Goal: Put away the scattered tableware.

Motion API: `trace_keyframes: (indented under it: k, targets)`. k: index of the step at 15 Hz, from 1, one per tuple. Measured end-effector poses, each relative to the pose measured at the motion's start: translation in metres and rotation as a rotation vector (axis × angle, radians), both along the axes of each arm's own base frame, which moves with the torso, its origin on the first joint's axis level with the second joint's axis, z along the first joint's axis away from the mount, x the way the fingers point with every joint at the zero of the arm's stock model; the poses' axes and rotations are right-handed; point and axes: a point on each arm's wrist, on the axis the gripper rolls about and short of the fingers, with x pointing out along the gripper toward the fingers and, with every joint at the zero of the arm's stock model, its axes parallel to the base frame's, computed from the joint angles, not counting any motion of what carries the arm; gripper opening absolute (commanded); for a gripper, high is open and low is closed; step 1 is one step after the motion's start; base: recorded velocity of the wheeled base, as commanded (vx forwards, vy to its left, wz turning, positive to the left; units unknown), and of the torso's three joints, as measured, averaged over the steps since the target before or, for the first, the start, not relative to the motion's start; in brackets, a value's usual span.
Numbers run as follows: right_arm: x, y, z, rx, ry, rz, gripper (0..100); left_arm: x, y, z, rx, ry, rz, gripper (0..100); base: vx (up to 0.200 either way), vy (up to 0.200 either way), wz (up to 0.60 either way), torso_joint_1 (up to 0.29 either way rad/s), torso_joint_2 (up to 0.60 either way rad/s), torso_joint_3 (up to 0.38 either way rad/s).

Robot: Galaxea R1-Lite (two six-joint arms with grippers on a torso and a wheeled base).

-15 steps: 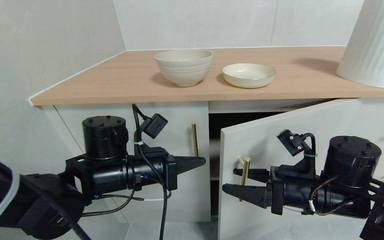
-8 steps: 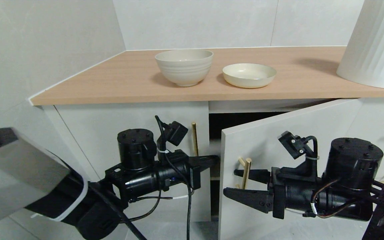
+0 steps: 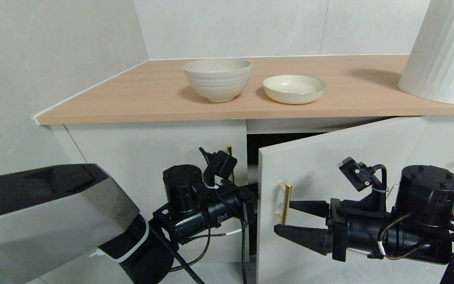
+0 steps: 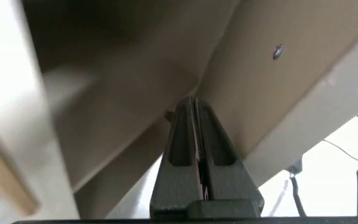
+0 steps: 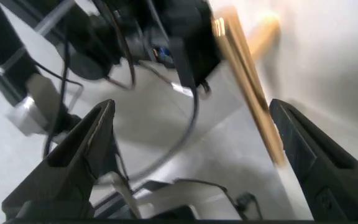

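At the gap beside the ajar cabinet door (image 3: 329, 157), your left gripper (image 4: 194, 106): fingers pressed together, holding nothing, tip tucked behind the door's edge. Your right gripper (image 3: 286, 217): fingers spread, empty, just before the door's brass handle (image 3: 286, 197). Above both, on the wooden countertop (image 3: 132, 98): a deep bowl (image 3: 217, 79) and a shallow dish (image 3: 294, 88), side by side, not touching, well apart from either gripper. At the countertop's right end: a white fluted vessel (image 3: 443, 51).
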Motion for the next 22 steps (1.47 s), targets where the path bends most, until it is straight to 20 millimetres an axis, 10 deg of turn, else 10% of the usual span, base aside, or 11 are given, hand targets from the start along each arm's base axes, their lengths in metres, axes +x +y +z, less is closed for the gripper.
trace_keyframes:
  k: [10, 15, 22]
  targets:
    - [-0.032, -0.048, 0.002, -0.285, -0.080, -0.378, 100, -0.003, -0.009, 0.021, -0.044, -0.015, -0.034, 0, 0.000, 0.000, 0.00, 0.000, 0.00, 0.000]
    - [-0.085, -0.058, 0.018, -0.340, -0.016, -0.311, 100, -0.003, -0.014, 0.034, -0.053, -0.019, -0.055, 0, 0.000, 0.000, 0.00, 0.000, 0.00, 0.000]
    - [-0.094, -0.061, 0.020, -0.320, -0.028, -0.292, 100, -0.012, -0.017, 0.034, -0.056, 0.004, -0.078, 0, -0.057, 0.000, 0.00, 0.001, 0.00, 0.000]
